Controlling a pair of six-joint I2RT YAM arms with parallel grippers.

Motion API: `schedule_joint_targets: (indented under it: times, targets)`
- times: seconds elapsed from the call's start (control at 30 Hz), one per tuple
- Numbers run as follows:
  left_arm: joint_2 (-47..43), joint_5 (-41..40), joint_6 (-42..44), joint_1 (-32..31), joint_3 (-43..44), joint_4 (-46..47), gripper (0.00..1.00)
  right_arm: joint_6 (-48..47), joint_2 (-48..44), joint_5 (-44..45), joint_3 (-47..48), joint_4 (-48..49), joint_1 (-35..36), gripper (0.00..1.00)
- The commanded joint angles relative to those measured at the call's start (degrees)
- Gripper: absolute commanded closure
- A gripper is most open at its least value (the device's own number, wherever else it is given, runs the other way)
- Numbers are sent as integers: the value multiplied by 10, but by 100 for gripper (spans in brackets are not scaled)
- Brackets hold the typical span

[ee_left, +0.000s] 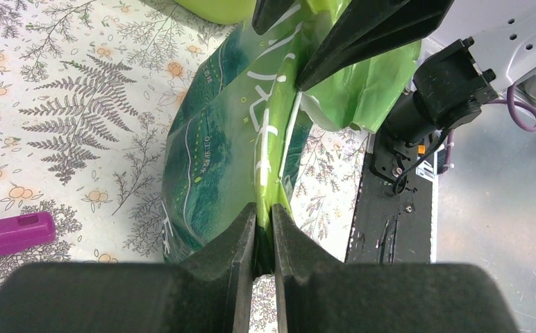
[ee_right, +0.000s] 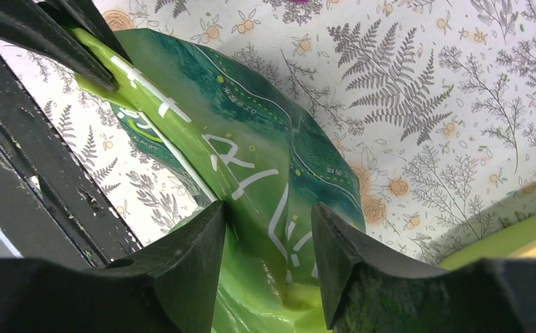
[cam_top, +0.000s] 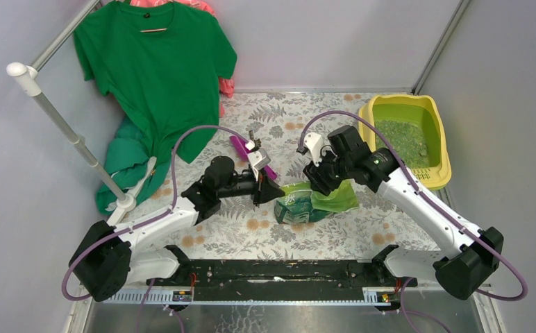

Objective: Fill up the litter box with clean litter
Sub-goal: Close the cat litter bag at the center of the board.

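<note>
Left wrist shows left tool (ee_left: 263,214) pinching green bag (ee_left: 213,159); right tool (ee_right: 266,211) straddles it, grip unclear.

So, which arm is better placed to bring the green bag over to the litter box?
Probably the right. The litter box stands at the table's right edge, near that arm, and the right gripper straddles the green bag, jaws apart. The left gripper pinches the bag's edge but is farther away.

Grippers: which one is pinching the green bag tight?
The left gripper: its fingers are nearly together on the edge of the green bag. The right gripper has jaws wide apart around it.
</note>
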Motion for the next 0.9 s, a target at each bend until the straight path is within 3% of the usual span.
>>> schedule_joint_targets:
  times: [0.0,0.3,0.43,0.6,0.67,0.87]
  targets:
    - [9,10,9,-5,24,-5,81,-1,-8,79,-12,-26,-12,44]
    - [10,8,7,-6,23,-9,81,46,-28,195,24,-54,-53,45]
    - [11,4,0,-5,21,-1,81,85,-56,148,80,-52,-53,43]
    - [11,2,-7,-6,14,11,81,121,-55,1,129,-58,-53,43]
    - [13,1,-8,-7,13,14,81,125,-50,-20,131,-52,-53,48]
    - [-3,-34,-21,-12,-15,46,81,124,28,-79,163,-30,-52,53]
